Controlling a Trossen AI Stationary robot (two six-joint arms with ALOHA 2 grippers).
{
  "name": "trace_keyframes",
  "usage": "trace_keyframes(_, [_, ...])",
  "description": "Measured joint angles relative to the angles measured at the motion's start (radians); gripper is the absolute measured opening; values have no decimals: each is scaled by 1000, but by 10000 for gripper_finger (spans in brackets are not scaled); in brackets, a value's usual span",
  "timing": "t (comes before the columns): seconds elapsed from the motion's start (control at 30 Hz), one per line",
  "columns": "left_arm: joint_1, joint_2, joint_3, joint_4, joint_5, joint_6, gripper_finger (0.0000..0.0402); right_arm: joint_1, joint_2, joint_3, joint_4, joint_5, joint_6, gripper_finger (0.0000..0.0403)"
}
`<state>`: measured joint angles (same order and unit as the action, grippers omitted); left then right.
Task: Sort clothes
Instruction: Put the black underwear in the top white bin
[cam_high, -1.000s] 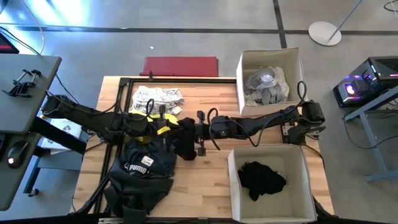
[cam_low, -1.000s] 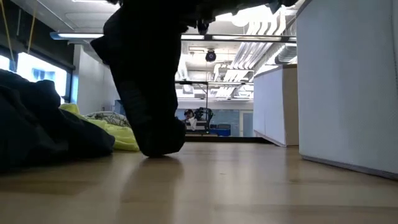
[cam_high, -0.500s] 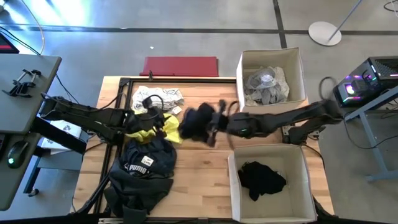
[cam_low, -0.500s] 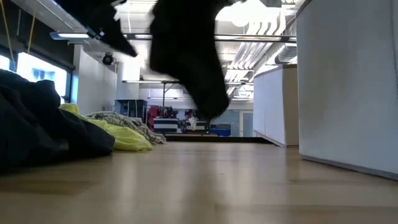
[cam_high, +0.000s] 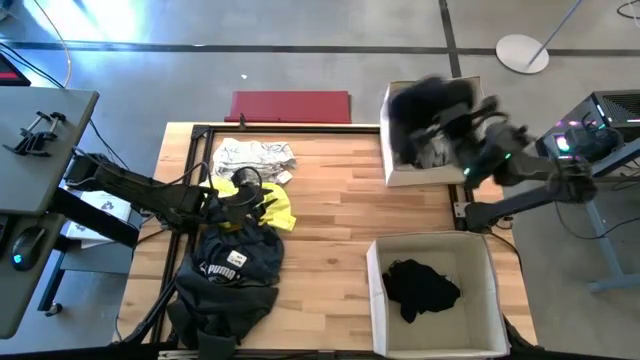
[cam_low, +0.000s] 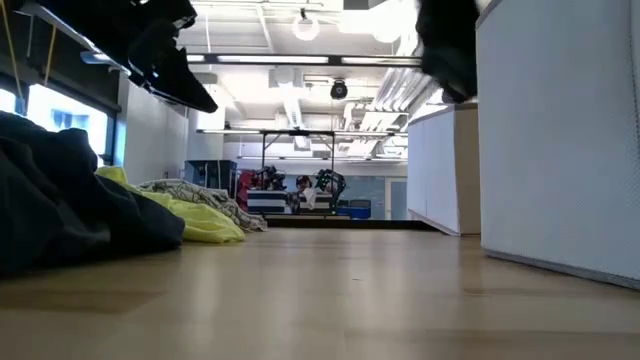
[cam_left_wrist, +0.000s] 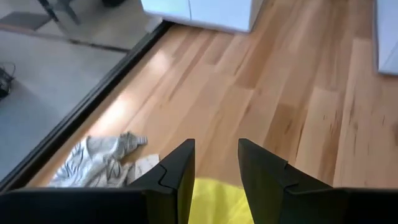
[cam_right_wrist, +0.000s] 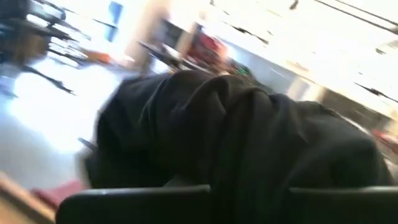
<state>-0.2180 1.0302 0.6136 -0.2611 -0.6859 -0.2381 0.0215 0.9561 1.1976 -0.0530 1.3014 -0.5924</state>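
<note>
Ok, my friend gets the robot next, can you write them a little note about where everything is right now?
Right pincer: shut on the black garment, swinging it in the air above the far box, which holds grey-white clothes.
Left pincer: open, empty, over the neon yellow garment.
Done: one dark garment lies in the near box.
Left on the table: the neon yellow garment, the patterned grey-white garment, the dark Puma garment.
</note>
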Motion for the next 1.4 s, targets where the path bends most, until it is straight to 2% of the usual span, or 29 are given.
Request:
trace_keyframes(0.1, [0, -1, 0, 44, -3, 39, 111, -105, -54, 0, -214, 1, 167, 1])
trace_keyframes(0.17, [0, -1, 0, 75, -2, 66, 111, -187, -71, 0, -397, -59, 336, 1])
trace_keyframes(0.23, [0, -1, 0, 109, -2, 90, 111, -285, -74, 0, -560, -216, 520, 1])
trace_keyframes(0.33, [0, -1, 0, 140, -2, 113, 111, -472, -38, 0, -709, -526, 710, 1])
trace_keyframes(0.4, [0, -1, 0, 162, -2, 124, 111, -587, 7, 0, -783, -691, 758, 1])
trace_keyframes(0.5, [0, -1, 0, 167, -2, 136, 111, -732, 91, 0, -888, -885, 798, 1])
trace_keyframes(0.6, [0, -1, 0, 169, -2, 138, 111, -840, 190, 0, -996, -1048, 802, 1])
trace_keyframes(0.67, [0, -1, 0, 169, -2, 138, 111, -887, 256, 0, -1067, -1112, 796, 1])
trace_keyframes(0.83, [0, -1, 0, 155, -2, 136, 111, -936, 402, 0, -1164, -1123, 759, 9])
trace_keyframes(1.07, [0, -1, 0, 128, 16, 109, 111, -941, 524, 1, -1158, -1092, 723, 28])
trace_keyframes(1.27, [0, -1, 0, 128, 17, 109, 111, -942, 532, 1, -1146, -1093, 714, 91])
trace_keyframes(1.4, [0, -1, 0, 125, 19, 101, 111, -943, 477, 0, -1146, -1097, 688, 135])
